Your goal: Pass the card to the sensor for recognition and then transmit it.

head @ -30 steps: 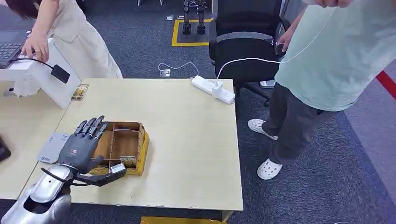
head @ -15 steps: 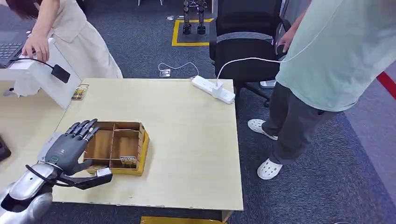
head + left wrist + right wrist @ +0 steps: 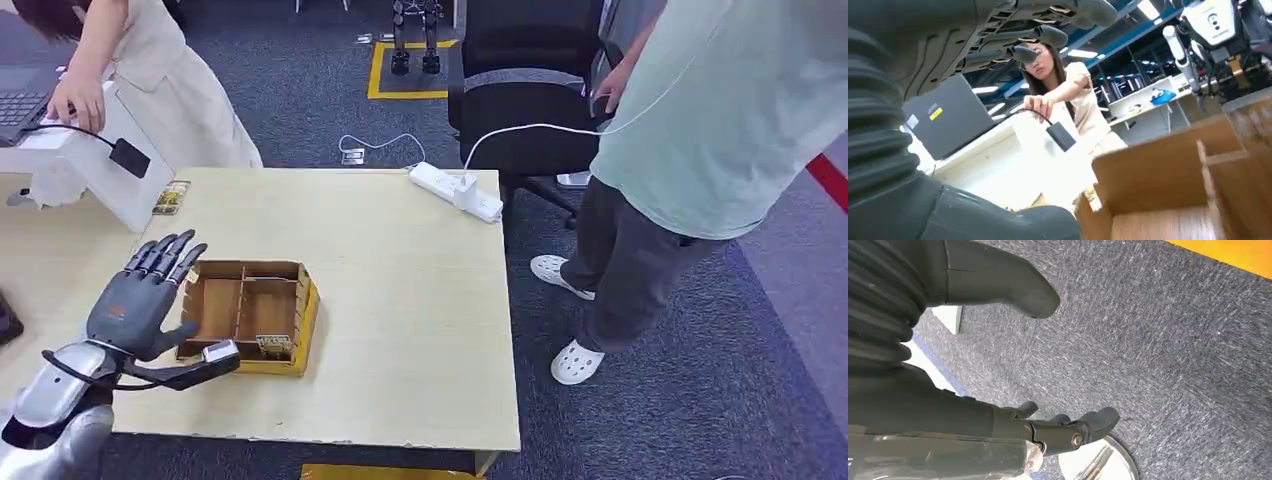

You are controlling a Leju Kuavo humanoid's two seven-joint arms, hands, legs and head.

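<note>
A: Two robot hands, both released. The left robot hand (image 3: 135,300) hovers with its fingers spread, just beside the box (image 3: 304,318) on the surface (image 3: 400,300). The right robot hand (image 3: 1063,432) hangs over the floor, loosely bent and empty.

B: Where is the card?

A: One small card (image 3: 273,343) appears to stand in the box's near compartment, by the front wall. It is too small to read.

B: How should you take it?

A: Bring the left robot hand over that compartment and lower it straight between the dividers. Pinch the card by its top edge, then lift clear of the wall before you swing toward the black reader (image 3: 129,157). Which device is the sensor is a judgement.
</note>
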